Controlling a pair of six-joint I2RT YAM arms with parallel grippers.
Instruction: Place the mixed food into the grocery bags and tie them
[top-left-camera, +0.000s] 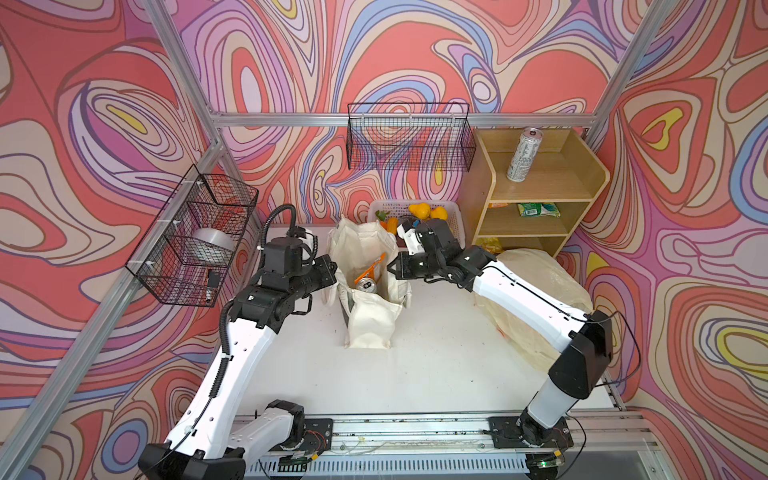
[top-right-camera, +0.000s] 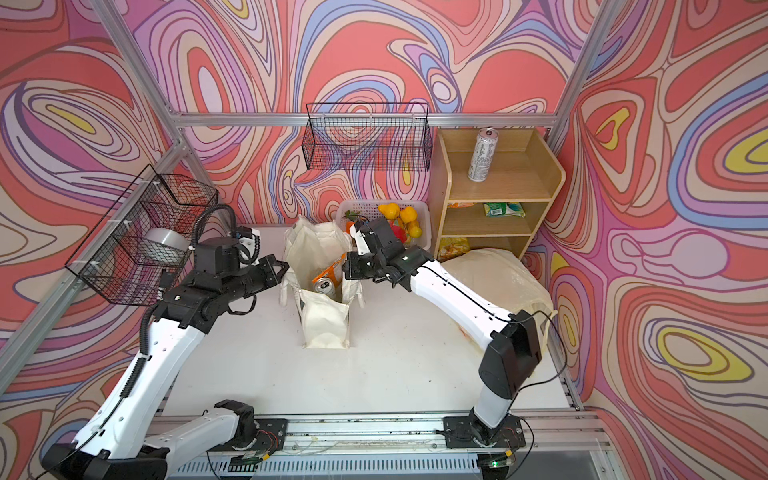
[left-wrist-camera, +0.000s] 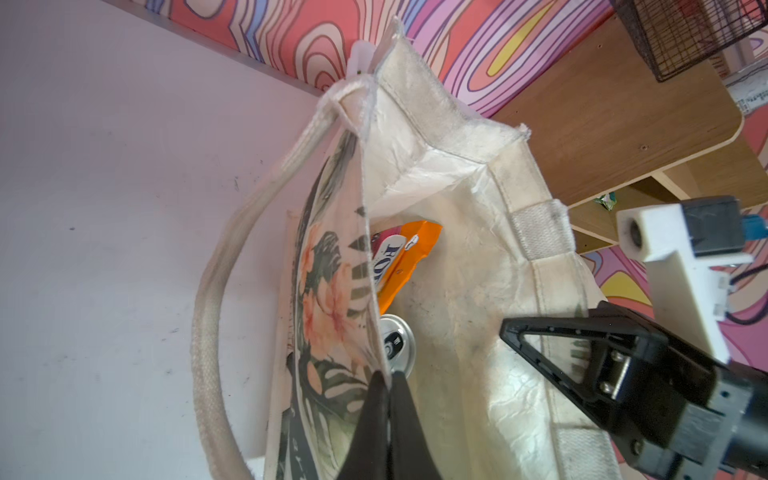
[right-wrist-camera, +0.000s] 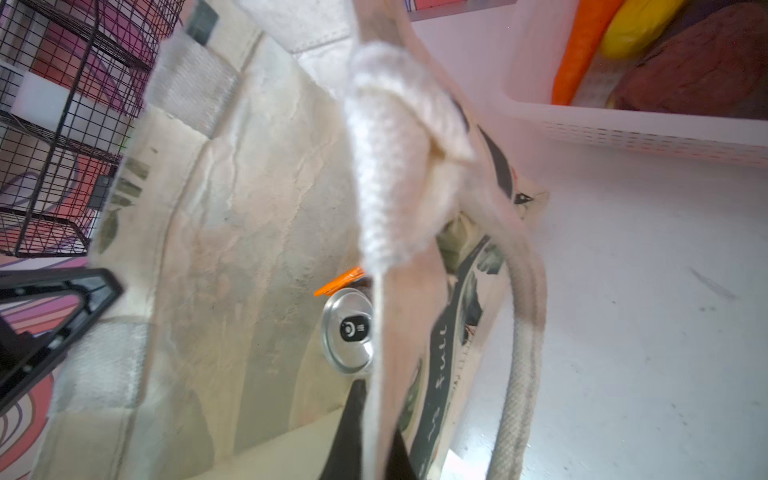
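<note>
- Nearest the arm bases, the table (top-left-camera: 436, 374) is white and flecked with small dark specks.
- Midway across the table stands the canvas tote (top-left-camera: 370, 324), upright, mouth open; its cloth is cream; the left wrist view shows leaf and flower print on an outer face.
- On the tote's left side, the left hand (left-wrist-camera: 389, 415) is clamped on the top edge of the bag's wall; its two dark fingers meet on the cloth with no gap; a rope handle hangs loose outside.
- On the opposite side, the right hand (right-wrist-camera: 372, 449) is likewise closed tight on the rim of the right wall; the cloth runs up from between its fingers.
- Inside the tote, the silver can (top-left-camera: 366, 284) stands upright, top showing; the orange packet (top-left-camera: 370, 268) leans just behind it.
- To the right of the tote, partly under the right forearm, the plastic bag (top-left-camera: 540, 266) lies slumped on the table, pale yellow.
- Behind the tote, against the back wall, sits the white basket (top-left-camera: 457, 220); toy fruits (top-left-camera: 419, 210), yellow and orange, lie in it.
- In the far right corner stands the wooden shelf unit (top-left-camera: 544, 187); a second silver can (top-left-camera: 524, 154) stands on its top level; a green packet (top-left-camera: 538, 210) lies on the middle shelf.
- Farthest off, a side wire basket (top-left-camera: 195, 241) hangs on the left wall; a back wire basket (top-left-camera: 409, 137) hangs on the back wall.
</note>
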